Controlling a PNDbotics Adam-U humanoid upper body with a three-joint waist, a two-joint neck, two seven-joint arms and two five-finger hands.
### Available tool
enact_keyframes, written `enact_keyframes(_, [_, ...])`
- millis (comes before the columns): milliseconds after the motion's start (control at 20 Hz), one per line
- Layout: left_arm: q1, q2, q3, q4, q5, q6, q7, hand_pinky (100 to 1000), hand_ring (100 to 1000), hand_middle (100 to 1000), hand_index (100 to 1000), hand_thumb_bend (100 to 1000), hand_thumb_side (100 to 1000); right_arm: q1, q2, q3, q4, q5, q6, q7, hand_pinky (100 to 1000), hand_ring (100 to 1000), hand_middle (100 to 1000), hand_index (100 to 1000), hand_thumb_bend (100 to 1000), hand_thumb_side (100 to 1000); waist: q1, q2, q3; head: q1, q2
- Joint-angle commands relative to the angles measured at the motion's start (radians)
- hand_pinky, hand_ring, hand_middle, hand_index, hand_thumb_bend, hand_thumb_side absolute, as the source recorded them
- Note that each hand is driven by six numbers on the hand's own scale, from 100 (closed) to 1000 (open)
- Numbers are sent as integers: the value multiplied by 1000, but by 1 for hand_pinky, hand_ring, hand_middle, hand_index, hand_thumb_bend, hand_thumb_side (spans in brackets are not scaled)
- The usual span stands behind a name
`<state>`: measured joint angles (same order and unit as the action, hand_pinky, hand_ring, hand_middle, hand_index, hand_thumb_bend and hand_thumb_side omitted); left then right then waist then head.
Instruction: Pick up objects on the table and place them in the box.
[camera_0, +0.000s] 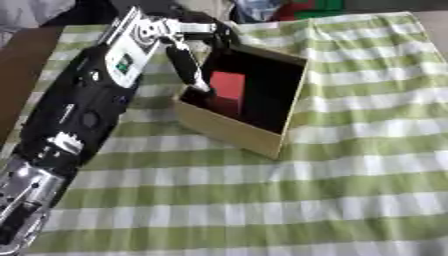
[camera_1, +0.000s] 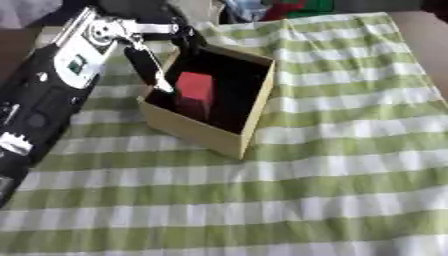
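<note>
Your left hand (camera_0: 179, 47) reaches over the far left corner of the box (camera_0: 229, 132), fingers angled down inside and apart, holding nothing. The red block (camera_1: 194, 90) stands inside the box just right of those fingers, on the box's dark floor.

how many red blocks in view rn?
1. The red block is inside the box, toward its left side, right by the left hand fingers. More could be hidden behind the box walls or the arm.
</note>
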<state>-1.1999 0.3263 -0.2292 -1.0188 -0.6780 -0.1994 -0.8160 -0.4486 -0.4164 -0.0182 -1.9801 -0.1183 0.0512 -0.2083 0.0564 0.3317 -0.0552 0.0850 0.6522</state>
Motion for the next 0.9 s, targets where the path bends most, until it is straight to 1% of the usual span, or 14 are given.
enact_keyframes(50, [-4,17,17,-16,-30,-22,12,843,782,795,971,748,185,-8,-6,-8,-20,-8,0,0,897,730,724,889,100,626,-5,-21,0,-2,5])
enact_keyframes(150, [-3,17,25,-25,-39,-21,42,839,767,782,963,733,175,-7,-6,-8,-20,-8,0,-1,897,730,724,889,100,626,-6,-22,1,-2,5])
enact_keyframes(200, [-2,16,30,-31,-35,-18,58,840,755,767,950,706,168,-7,-6,-8,-20,-8,1,-1,897,730,724,889,100,627,-6,-22,1,-2,6])
enact_keyframes(250, [-1,16,33,-37,-30,-14,74,840,755,767,950,706,168,-7,-6,-8,-20,-9,1,-1,897,730,724,889,100,627,-6,-22,2,-2,6])
enact_keyframes(350, [0,18,37,-51,-16,-5,105,835,727,728,903,608,147,-6,-7,-8,-20,-8,2,-1,898,730,724,889,100,627,-6,-22,3,-3,9])
enact_keyframes(400, [0,19,47,-65,-4,2,120,831,708,706,889,539,106,-5,-7,-9,-20,-7,2,-1,897,730,724,889,100,626,-7,-22,4,-3,12])
enact_keyframes(450, [1,21,56,-82,8,12,134,831,708,706,889,539,106,-4,-7,-9,-20,-7,2,-2,897,730,724,889,100,626,-7,-23,6,-3,14])
enact_keyframes(500, [3,22,66,-102,22,22,148,835,694,691,884,482,100,-4,-8,-10,-20,-6,2,-2,897,730,724,889,100,625,-8,-23,7,-4,15])
enact_keyframes(550, [6,22,76,-124,36,31,163,837,685,682,879,450,100,-4,-8,-10,-20,-6,2,-3,897,730,724,889,100,625,-8,-24,9,-5,16])
enact_keyframes(700, [17,31,70,-170,81,66,196,837,685,682,879,450,100,-4,-10,-10,-20,-5,1,-3,897,730,724,889,100,625,-8,-24,10,-6,17])
enact_keyframes(900, [19,42,55,-190,133,100,201,837,685,682,879,450,100,-4,-10,-10,-20,-5,1,-3,897,730,724,889,100,625,-8,-24,10,-6,17])
